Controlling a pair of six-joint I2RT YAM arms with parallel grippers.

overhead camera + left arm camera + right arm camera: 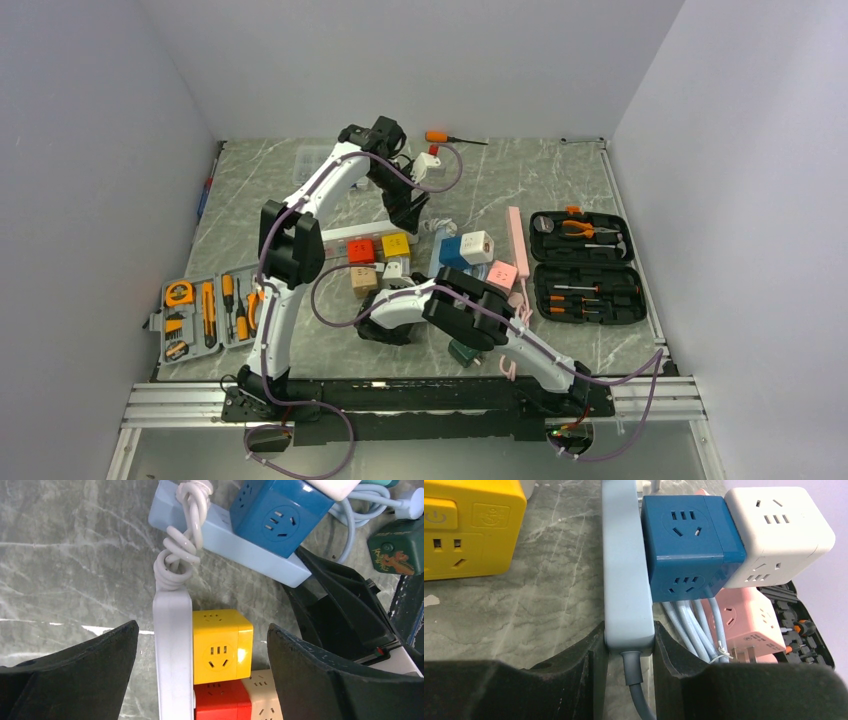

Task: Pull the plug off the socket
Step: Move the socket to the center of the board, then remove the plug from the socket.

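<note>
Right jaws clamp cord end of power strip | blue cube plug sits just ahead along its length | left jaws gape empty above yellow cube

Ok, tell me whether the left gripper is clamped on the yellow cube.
No, the left gripper is open, its fingers standing clear on either side of the yellow cube.

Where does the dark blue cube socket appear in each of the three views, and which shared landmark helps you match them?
Top external: the dark blue cube socket is mid-table, beside a white cube.
Left wrist: the dark blue cube socket is top right, on the light blue power strip.
Right wrist: the dark blue cube socket is upper centre, right of that strip.
Shared landmark: the yellow cube socket, visible in all three views.
</note>
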